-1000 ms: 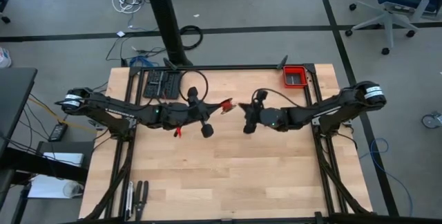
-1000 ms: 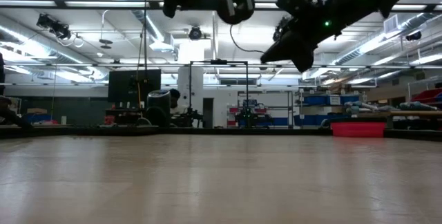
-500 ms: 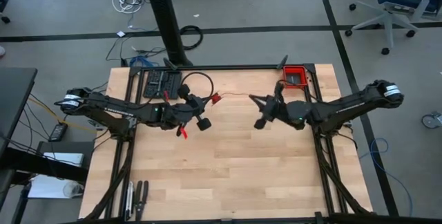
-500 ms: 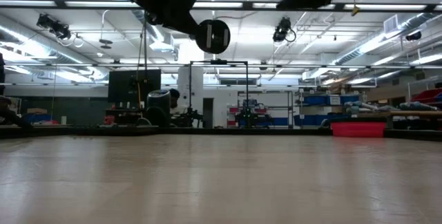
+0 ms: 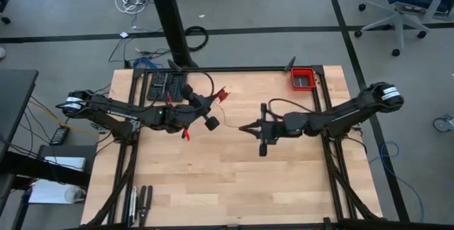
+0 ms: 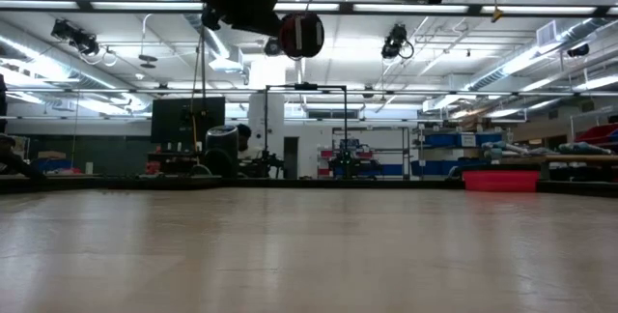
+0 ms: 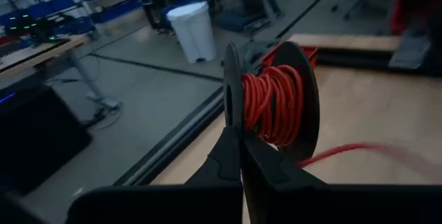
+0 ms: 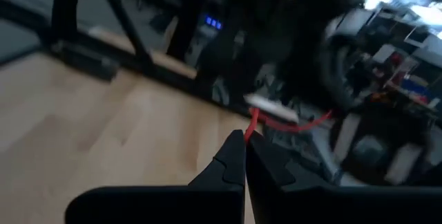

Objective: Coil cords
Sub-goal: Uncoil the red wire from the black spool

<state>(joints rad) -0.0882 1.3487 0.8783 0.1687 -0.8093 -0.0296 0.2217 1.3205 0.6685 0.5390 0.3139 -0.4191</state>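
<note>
Table (image 5: pixel 234 180) of pale wood fills your working area, with a red bin (image 5: pixel 303 79) at its far right corner and both arms held above the surface near the middle. Your left gripper (image 5: pixel 201 106) is closed on the rim of a black spool (image 7: pixel 273 99), holding it in the air over the left half of the table. Around that spool the red cord (image 7: pixel 273 103) is already wound in many turns, so much of the coiling looks done. A free length of cord runs off the spool toward the right arm, which shows that some is left to wind; how much, you cannot tell from here. Your right gripper (image 5: pixel 247 128) sits just right of the table's centre, its fingers pinched together on the thin red strand, which rises from between the tips. In my judgement, you are feeding the remaining tail while the spool takes it up.
</note>
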